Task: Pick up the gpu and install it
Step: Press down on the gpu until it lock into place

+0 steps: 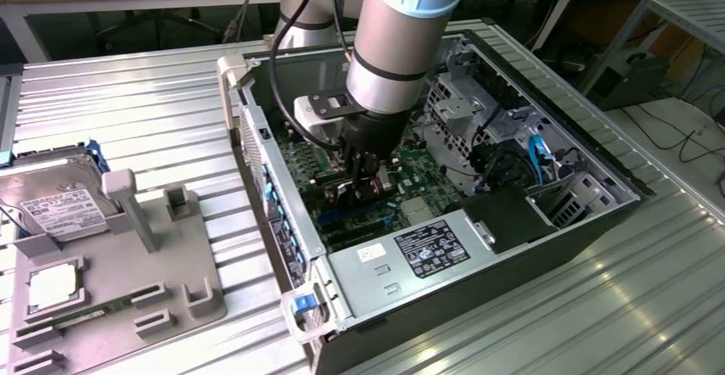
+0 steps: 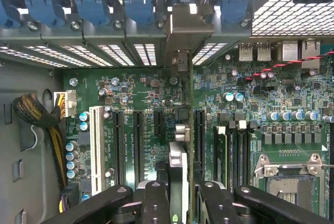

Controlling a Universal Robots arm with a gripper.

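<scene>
ribbed metal sheeting forms the surface (image 1: 136,112) that carries an open desktop computer case (image 1: 589,150) lying on its side, with wooden benches and cables behind it. the silver and blue robot arm (image 1: 396,44) reaches down into the case, and its black gripper (image 1: 365,190) sits low over the green motherboard (image 1: 425,171).

from the wrist view, the gripper (image 2: 180,195) is pinching the gpu (image 2: 180,145), its fingers (image 2: 156,203) pressed against either face of the card. the card is held on edge, seen end-on as a thin green board with a silver bracket (image 2: 180,25) at the far end that meets the rear slot openings of the case, among the blue retaining clips (image 2: 94,2). the card stands over the row of black expansion slots (image 2: 138,145) on the motherboard (image 2: 250,93); whether it is fully seated i cannot tell. an empty cpu socket (image 2: 289,182) lies off to one side, and a bundle of sleeved power cables (image 2: 39,117) to the other.

at the exterior view's left, a grey parts fixture (image 1: 125,282) rests on the surface, well apart from the case, holding a hard drive (image 1: 51,201) with a white label and a narrow green ram stick (image 1: 85,314). the power supply (image 1: 430,252) fills the near end of the case.
</scene>
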